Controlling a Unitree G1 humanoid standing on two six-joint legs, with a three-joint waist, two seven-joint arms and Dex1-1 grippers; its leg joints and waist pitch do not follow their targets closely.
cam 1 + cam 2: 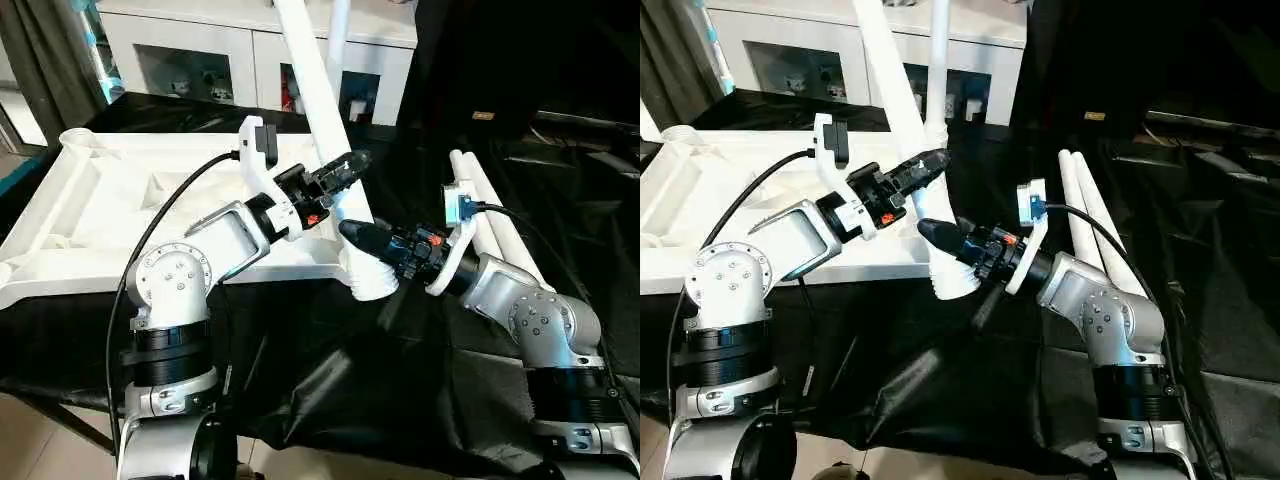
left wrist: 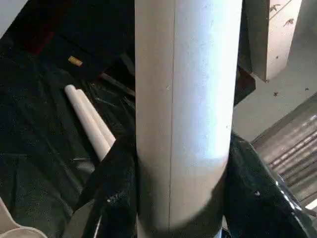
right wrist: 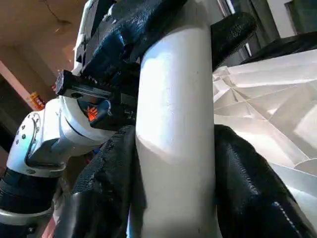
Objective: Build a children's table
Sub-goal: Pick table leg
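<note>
White glass-fronted cabinet (image 1: 250, 55) behind black-draped worktop (image 1: 420, 350).

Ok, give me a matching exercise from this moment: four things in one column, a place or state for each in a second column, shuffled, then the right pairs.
Things:
1. left gripper
2. right gripper
3. spare legs
4. table top

Places or states:
A. lying side by side on the black cloth
B. lying underside up
C. around the held leg, higher up
D. around the held leg, low near its threaded end

Pairs: 1-C, 2-D, 3-A, 4-B
</note>
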